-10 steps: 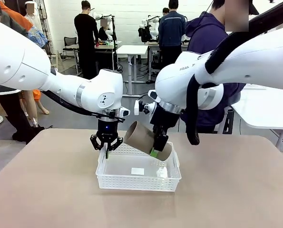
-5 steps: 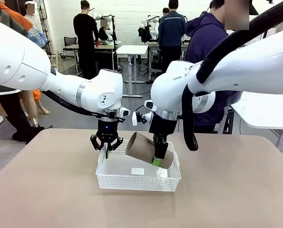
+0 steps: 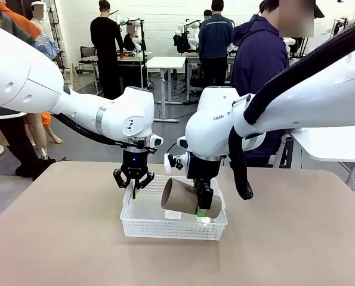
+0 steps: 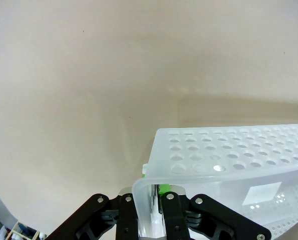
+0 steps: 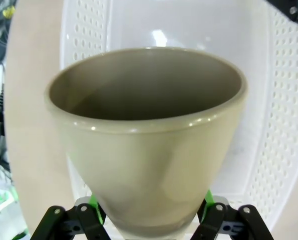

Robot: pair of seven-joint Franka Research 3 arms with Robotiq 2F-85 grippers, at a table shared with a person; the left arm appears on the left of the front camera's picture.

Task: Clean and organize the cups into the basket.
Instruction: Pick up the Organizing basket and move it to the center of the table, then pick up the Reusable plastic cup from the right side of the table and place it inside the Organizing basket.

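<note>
The white lattice basket [image 3: 172, 230] sits at the middle of the table. My left gripper [image 3: 133, 189] is shut on the rim at its far left corner; in the left wrist view the pads of the left gripper [image 4: 150, 194] pinch the basket [image 4: 229, 150] wall. A tan-brown cup [image 3: 180, 195] lies almost on its side low over the basket, mouth toward picture left. My right gripper [image 3: 202, 205] is shut on its narrow base end. In the right wrist view the cup [image 5: 149, 145] faces the camera with its mouth open in front of the basket [image 5: 285, 100] floor, with the right gripper [image 5: 149, 220] clamped round its base.
A person in a dark purple hoodie [image 3: 258, 65] stands at the far side of the table, behind my right arm. Bare tan tabletop [image 3: 64, 238] spreads to the left, right and front of the basket.
My right arm has come down, tipping the tan cup flatter and lower into the basket. The left gripper has held still on the rim.
</note>
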